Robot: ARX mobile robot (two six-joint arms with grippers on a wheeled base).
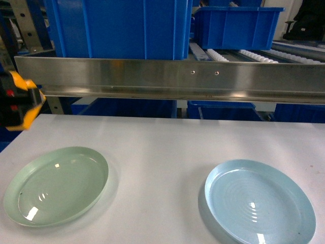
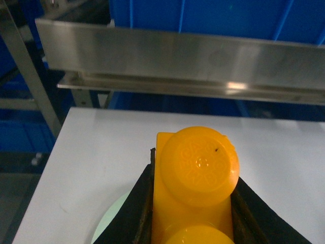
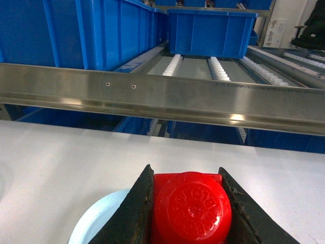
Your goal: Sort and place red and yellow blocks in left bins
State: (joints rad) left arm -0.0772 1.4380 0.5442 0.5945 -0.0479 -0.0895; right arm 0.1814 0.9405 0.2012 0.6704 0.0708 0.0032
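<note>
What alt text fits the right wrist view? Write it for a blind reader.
A red block sits clamped between the two black fingers of the right tool, above a pale blue plate on a white table. Beyond runs a steel rail, with blue bins on rollers behind it.

Left gripper (image 2: 195, 213): black fingers clamped against both sides of orange-yellow brick (image 2: 195, 178).
Brick: two round studs facing camera, lower stud cut by frame edge.
Below: white table (image 2: 101, 152), pale green plate (image 2: 109, 229) edge.
Beyond: steel rail (image 2: 177, 58), blue crate (image 2: 213, 15).
</note>
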